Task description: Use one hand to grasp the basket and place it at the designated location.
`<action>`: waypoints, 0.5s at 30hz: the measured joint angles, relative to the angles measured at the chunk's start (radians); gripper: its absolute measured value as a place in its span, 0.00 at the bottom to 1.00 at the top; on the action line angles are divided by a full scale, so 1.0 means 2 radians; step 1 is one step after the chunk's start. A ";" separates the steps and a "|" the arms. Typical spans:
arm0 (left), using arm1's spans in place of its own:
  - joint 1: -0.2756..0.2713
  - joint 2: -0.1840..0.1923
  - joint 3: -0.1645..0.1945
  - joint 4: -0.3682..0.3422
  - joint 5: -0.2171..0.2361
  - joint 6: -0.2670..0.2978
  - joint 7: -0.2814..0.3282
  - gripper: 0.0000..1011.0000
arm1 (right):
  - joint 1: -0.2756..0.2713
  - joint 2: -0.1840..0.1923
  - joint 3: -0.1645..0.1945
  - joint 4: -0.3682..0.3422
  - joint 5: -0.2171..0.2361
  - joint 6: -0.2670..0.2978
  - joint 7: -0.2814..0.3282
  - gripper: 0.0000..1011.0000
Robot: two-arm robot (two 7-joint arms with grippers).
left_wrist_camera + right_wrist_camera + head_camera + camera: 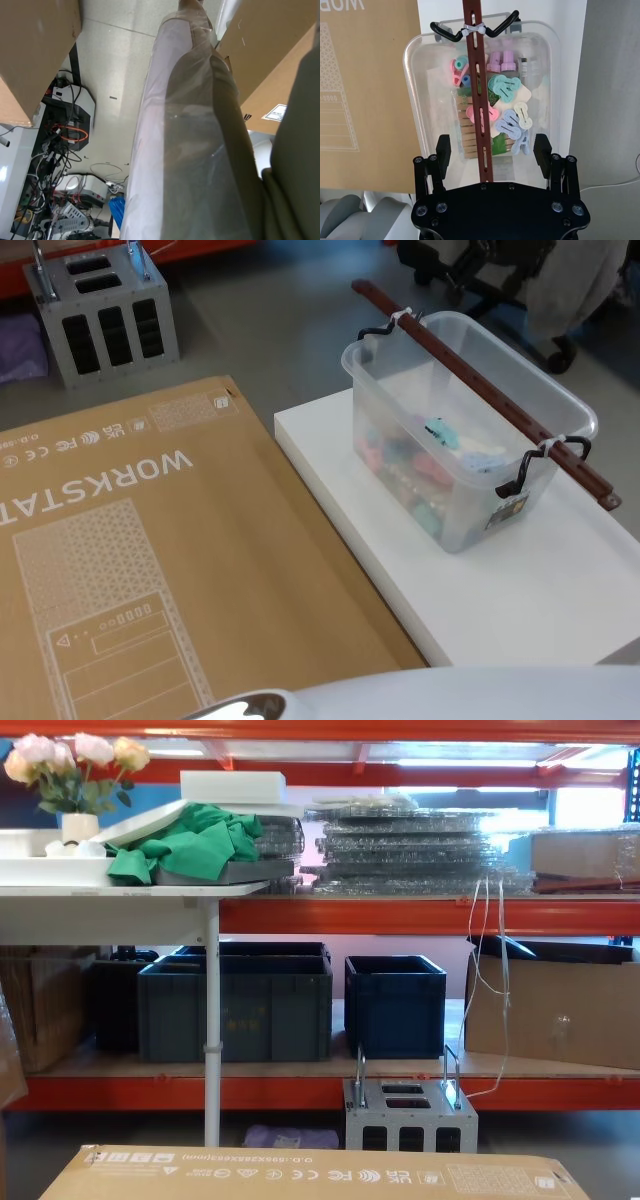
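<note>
One arm is at work. Going left to right in the head view: flat cardboard box [150,570] printed with "WORKSTAT…", then the white platform [520,590], and on it the basket [455,430], toward the platform's far side. A reddish-brown perforated bar [480,390] runs along the basket's top, zip-tied to the black wire handles [375,332] at both ends; coloured pegs and clips lie inside.

Right wrist view: right gripper [492,150] poised above the near end of the basket, its fingers [443,150] spread wide and holding nothing, one either side of the bar. The bar sits a little off-centre, nearer one finger.

Judgement: approach stage, grasp not made. Best to centre on the bar, come straight down, and close on it near the middle so the load hangs level. Height above the bar is hard to gauge.

Left arm: its wrist view looks at floor and cables, apparently parked.
</note>
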 joint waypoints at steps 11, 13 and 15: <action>0.000 0.000 0.000 0.000 0.000 0.000 0.000 0.00 | 0.000 0.000 0.000 0.000 0.000 0.000 0.000 0.99; 0.000 0.000 0.000 0.000 0.000 0.000 0.000 0.00 | 0.000 0.000 0.000 0.000 0.000 0.000 0.000 0.99; 0.000 0.000 0.000 0.000 0.000 0.000 0.000 0.00 | 0.000 0.000 0.000 0.000 0.000 0.000 0.000 0.99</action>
